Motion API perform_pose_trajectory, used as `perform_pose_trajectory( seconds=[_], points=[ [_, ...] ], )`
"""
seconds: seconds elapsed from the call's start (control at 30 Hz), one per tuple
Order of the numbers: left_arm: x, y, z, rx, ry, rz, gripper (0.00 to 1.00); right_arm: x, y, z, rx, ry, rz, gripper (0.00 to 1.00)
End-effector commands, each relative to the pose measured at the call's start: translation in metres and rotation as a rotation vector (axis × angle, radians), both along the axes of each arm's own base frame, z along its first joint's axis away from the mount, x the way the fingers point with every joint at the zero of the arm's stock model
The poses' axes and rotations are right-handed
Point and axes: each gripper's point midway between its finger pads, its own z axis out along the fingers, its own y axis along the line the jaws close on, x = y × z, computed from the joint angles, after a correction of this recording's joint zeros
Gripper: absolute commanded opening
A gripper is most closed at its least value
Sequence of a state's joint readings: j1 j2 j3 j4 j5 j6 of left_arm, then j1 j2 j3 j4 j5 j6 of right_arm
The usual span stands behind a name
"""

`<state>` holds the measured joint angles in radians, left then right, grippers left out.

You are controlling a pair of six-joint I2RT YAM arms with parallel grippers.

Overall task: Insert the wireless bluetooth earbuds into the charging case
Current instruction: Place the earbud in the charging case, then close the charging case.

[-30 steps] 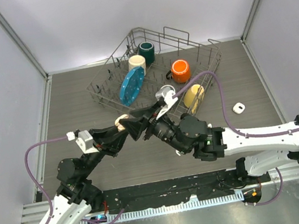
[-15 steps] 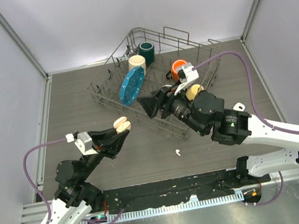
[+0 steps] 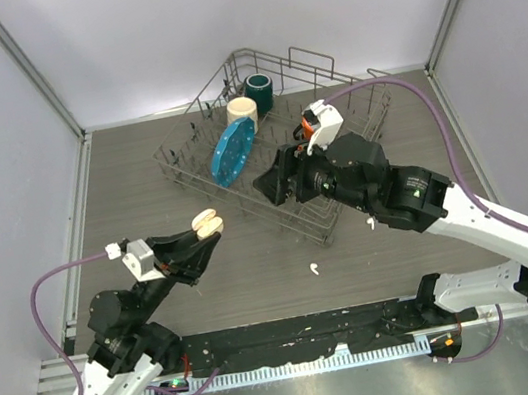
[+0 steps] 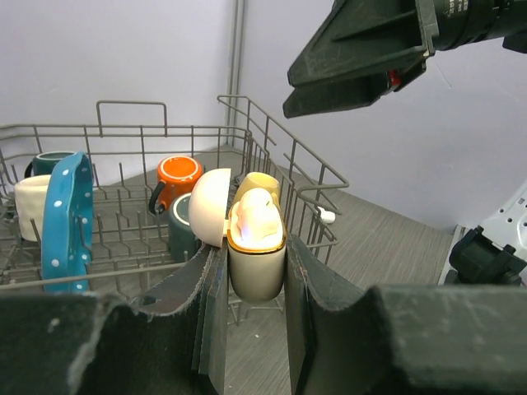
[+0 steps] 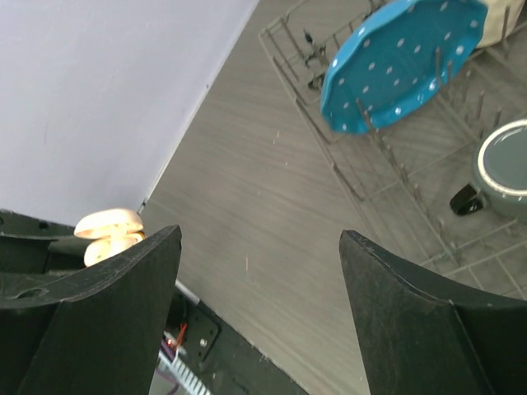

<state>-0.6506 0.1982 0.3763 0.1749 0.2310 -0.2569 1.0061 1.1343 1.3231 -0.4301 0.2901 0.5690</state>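
Presently the left gripper (image 3: pixel 211 229) is held above the table off the near-left corner of the dish rack (image 3: pixel 168 159), clear of its wires. Its jaws are closed narrow on a cream charging case (image 4: pixel 257 265), gripped upright by both sides. The case lid (image 4: pixel 210 207) is hinged open to one side. Whether any earbud sits in the case mouth cannot be told.

The right gripper (image 3: pixel 270 184) hangs over the near side of the rack, pointing toward the case. Its jaws stand wide apart with nothing between them, as the right wrist view confirms.

One white earbud (image 3: pixel 314 269) lies loose on the table, on the near side of the rack's nearest corner and well apart from both grippers. A second small white item (image 3: pixel 371 224) lies by the right arm, too small to identify.

Inside the rack:
- A blue dotted plate (image 3: pixel 233 150) stands on edge at the left side.
- A cream mug (image 3: pixel 241 110) and a dark green mug (image 3: pixel 259 89) are at the far end.
- An orange mug (image 4: pixel 179 174) is toward the right side.
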Motion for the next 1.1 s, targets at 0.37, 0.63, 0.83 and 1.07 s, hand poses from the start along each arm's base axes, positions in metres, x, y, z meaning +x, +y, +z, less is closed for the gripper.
perform_pose_trajectory(
  seconds=[0.37, 0.63, 0.83, 1.07],
  points=[
    [-0.012, 0.005, 0.02, -0.031, -0.039, -0.017, 0.0, -0.004, 0.01, 0.011, 0.073, 0.06, 0.026, 0.83],
    [-0.017, -0.003, 0.016, 0.009, -0.012, -0.072, 0.0, 0.009, 0.02, 0.012, 0.062, 0.058, 0.011, 0.83],
    [-0.02, -0.004, 0.014, 0.012, -0.036, -0.083, 0.0, 0.02, 0.034, 0.014, 0.035, 0.047, 0.029, 0.83],
    [-0.023, -0.015, 0.005, 0.046, -0.025, -0.145, 0.0, 0.022, 0.041, 0.016, 0.037, 0.056, 0.054, 0.83]
  ],
)
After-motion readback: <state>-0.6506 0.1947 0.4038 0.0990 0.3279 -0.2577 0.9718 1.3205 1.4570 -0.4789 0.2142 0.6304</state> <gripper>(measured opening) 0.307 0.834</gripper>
